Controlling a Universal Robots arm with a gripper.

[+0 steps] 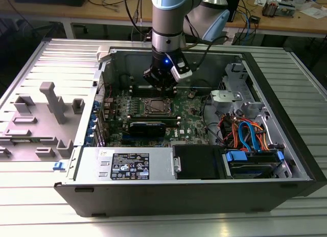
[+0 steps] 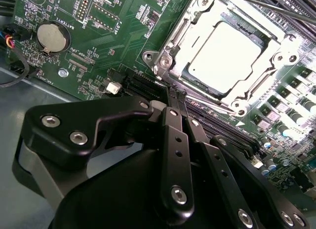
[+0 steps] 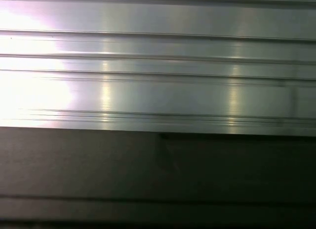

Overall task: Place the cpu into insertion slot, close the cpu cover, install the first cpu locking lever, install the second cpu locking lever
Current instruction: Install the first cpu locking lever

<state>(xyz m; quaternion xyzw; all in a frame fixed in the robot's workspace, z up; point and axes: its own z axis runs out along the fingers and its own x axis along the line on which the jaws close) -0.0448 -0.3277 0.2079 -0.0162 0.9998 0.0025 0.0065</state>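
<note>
Claw: the gripper (image 1: 162, 83) is seen hanging over the motherboard (image 1: 191, 117) inside the open computer case (image 1: 153, 188); in the second wrist view the gripper (image 2: 176, 95) is shown with its black fingers (image 2: 170, 123) drawn together at the tips, with no gap seen between them and nothing seen held.
Claw position: the fingertips are seen just beside the near edge of the insertion slot (image 2: 163, 61), over a long black slot (image 2: 143, 82); whether anything is touched cannot be told.
Chip: the cpu (image 2: 224, 54) is seated flat in the insertion slot, its pale metal top lit brightly.
Cover: the cpu cover (image 2: 183, 31) is laid down around the chip's edges, the chip showing through its window.
Levers: a thin metal rod (image 2: 276, 9) is seen crossing beyond the socket's far corner; whether it is latched cannot be told.
Board detail: a coin cell (image 2: 52, 36) is mounted well apart from the socket.
Surroundings: the case is set on a ribbed metal table (image 1: 41, 216), with a grey fixture (image 1: 53, 101) at the exterior view's left.
First wrist view: a ribbed metal surface (image 3: 158, 66) is shown above a dark band.
</note>
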